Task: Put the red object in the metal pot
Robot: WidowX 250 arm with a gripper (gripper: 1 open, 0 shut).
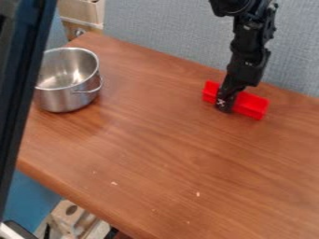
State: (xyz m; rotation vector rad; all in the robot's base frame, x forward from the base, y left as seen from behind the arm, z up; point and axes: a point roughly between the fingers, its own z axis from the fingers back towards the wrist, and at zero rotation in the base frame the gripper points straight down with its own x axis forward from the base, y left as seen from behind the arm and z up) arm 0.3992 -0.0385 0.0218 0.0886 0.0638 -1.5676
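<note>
The black jaws (225, 105) are closed on the red block (237, 100) near the back edge of the brown wooden surface (169, 140), and the shiny silver pot (69, 80) sits well apart from it, over by the other side.

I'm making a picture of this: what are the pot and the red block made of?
The pot looks like smooth, polished metal, because it's silvery with bright shiny streaks. The red block may be plastic or painted wood; I just see plain, even color.
</note>
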